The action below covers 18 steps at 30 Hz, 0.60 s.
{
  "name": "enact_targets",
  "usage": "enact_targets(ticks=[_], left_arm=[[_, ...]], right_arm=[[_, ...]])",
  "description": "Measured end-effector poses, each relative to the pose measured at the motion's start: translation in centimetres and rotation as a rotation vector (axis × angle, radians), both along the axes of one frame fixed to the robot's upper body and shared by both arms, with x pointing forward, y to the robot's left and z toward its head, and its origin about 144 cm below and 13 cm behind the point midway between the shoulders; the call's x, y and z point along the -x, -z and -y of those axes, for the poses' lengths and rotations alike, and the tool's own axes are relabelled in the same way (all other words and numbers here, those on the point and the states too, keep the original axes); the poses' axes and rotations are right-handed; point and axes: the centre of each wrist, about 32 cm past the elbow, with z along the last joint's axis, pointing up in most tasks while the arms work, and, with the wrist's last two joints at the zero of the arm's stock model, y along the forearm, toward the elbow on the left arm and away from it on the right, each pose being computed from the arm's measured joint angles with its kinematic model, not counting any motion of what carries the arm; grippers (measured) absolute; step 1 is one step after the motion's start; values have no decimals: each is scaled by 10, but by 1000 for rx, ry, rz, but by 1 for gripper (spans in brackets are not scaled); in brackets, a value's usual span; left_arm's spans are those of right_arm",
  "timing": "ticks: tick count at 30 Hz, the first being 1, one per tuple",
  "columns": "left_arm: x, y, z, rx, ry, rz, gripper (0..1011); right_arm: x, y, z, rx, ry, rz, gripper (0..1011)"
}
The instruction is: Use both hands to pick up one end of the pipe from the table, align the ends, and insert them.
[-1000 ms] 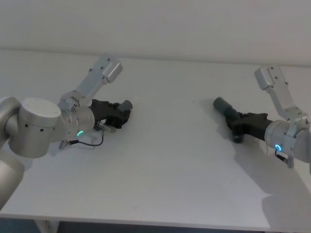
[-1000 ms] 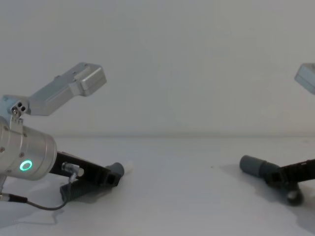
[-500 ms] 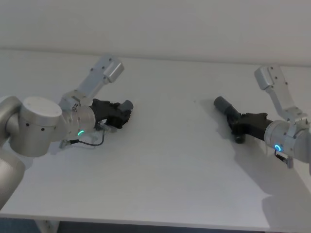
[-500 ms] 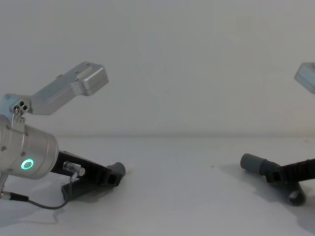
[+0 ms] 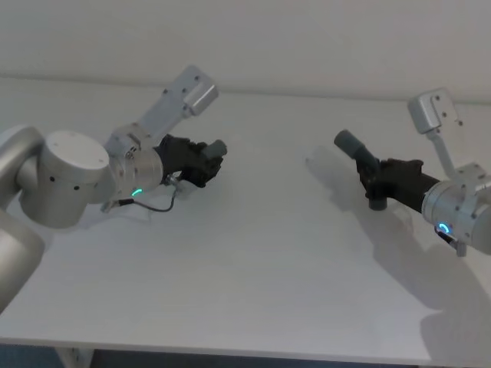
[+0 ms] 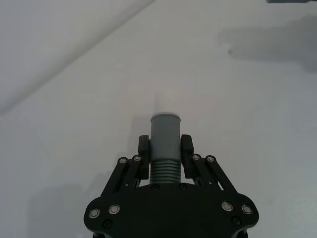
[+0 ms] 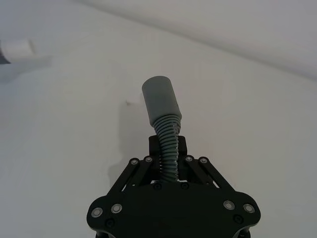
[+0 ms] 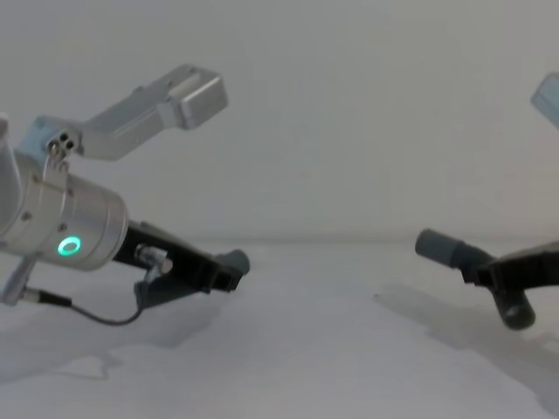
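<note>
Table (image 5: 253, 261): left pincer (image 5: 208, 163), right pincer (image 5: 375, 181) clamp ribbed pipe (image 5: 349, 146).

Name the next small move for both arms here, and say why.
The left gripper is shut on the straight piece, the right gripper on the curved piece, both above the table, yet far apart and out of line. So probably: swing both inward, turning the pieces to face each other.
</note>
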Motion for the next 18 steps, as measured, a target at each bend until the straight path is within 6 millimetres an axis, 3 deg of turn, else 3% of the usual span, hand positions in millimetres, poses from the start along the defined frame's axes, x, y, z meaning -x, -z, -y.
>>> enact_targets(ticks=[18], left_arm=[[-1, -32, -3, -116, 240, 111, 365]], right_arm=[[1, -9, 31, 16, -231, 166, 174]])
